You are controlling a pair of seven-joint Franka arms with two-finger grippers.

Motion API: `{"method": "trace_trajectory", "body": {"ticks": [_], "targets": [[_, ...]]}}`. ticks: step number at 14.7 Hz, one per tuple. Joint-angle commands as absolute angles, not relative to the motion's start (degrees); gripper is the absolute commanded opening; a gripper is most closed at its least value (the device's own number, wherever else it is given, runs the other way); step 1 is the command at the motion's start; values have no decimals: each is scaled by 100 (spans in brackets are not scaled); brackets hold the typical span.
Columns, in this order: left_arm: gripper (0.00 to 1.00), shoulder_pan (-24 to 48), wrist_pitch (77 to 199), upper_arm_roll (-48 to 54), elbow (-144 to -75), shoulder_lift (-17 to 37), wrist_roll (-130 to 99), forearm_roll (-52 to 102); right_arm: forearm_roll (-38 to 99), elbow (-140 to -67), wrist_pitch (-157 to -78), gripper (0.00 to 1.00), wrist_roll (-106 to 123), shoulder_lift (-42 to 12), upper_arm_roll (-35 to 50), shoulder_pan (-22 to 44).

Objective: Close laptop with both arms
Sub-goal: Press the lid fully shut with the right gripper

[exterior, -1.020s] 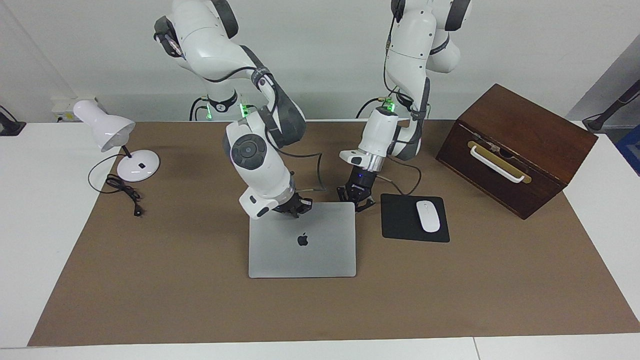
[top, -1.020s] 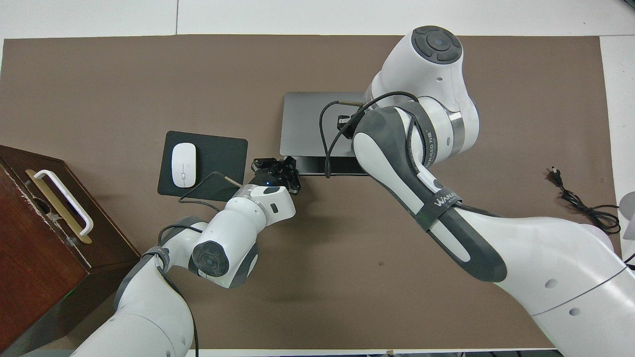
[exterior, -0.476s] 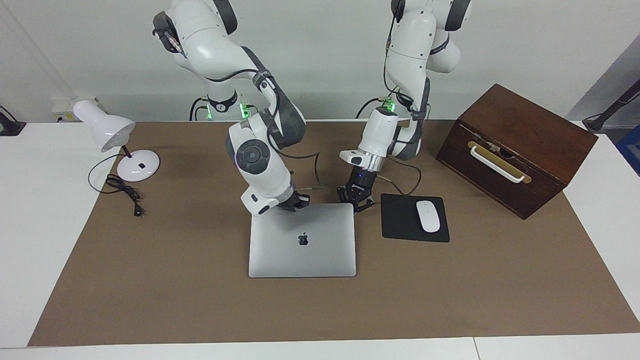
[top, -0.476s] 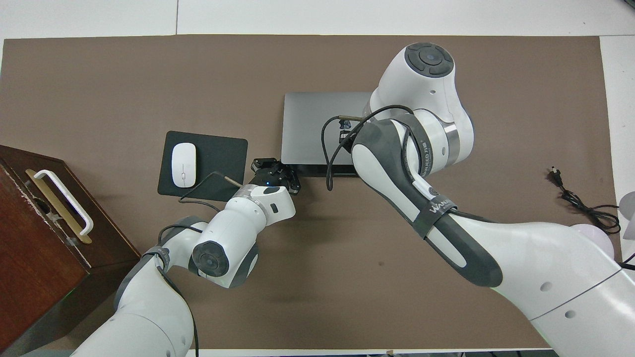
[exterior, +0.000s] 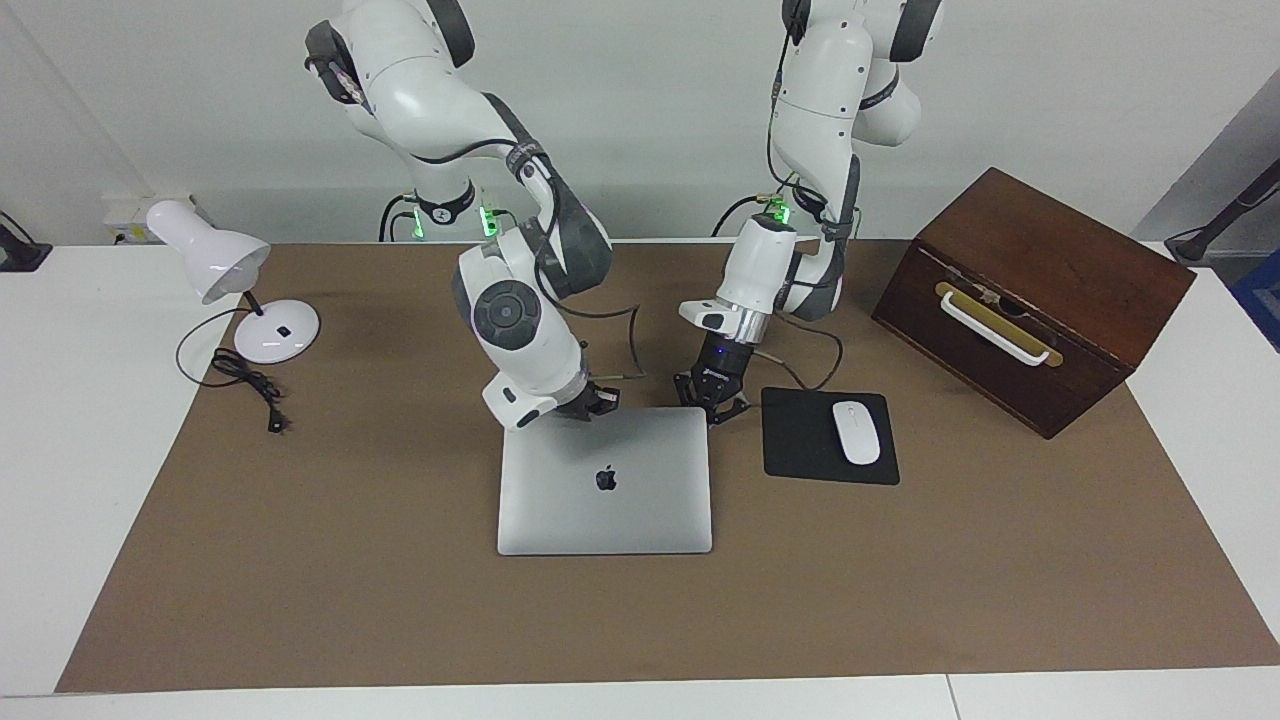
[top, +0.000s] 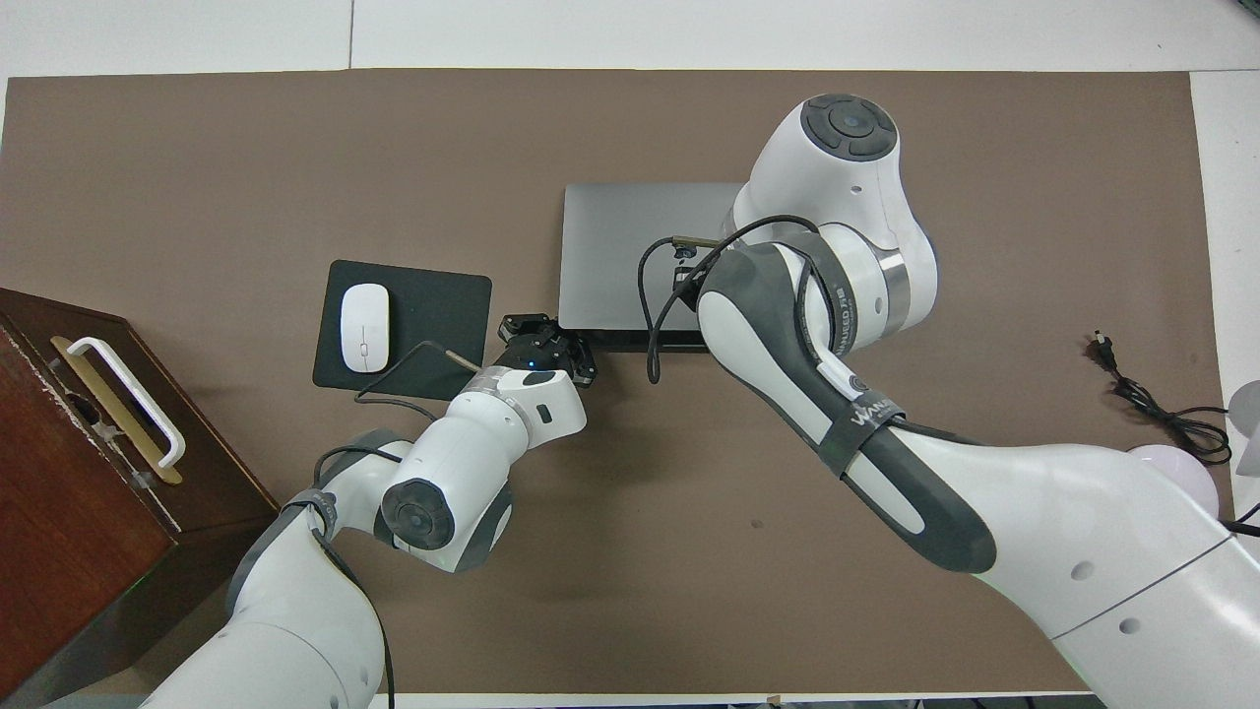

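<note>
The laptop (exterior: 605,481) lies partly open on the brown mat (exterior: 350,560) at the middle of the worktop (exterior: 60,420), logo side up. The right pincer (exterior: 592,399) sits at the lid's edge nearest the robots, toward the right arm's end; whether its fingers are parted cannot be told. The left pincer (exterior: 712,404) hangs low at the laptop's corner nearest the robots, between laptop and black mouse pad (exterior: 800,440), fingers spread (gripping nothing). A white mouse (exterior: 856,432) rests on the pad. A wooden box (exterior: 1030,295) stands toward the left arm's end, a white desk lamp (exterior: 225,270) toward the right arm's end.
</note>
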State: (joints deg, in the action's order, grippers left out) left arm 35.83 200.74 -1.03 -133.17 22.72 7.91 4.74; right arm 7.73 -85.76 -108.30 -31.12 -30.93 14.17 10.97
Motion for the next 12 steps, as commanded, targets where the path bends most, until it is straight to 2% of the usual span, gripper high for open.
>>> {"method": "trace_trajectory", "body": {"ticks": [1,12], "targets": [[0,3709,20065,-202,-13377,2628,879,519,932,-8859,-10969,0,-3164,-2900,1415,1063],[0,3709,20065,-202,-13377,2628,879,519,1081,-9141,-11250,0,-3173,-2848,1415,1072]]}}
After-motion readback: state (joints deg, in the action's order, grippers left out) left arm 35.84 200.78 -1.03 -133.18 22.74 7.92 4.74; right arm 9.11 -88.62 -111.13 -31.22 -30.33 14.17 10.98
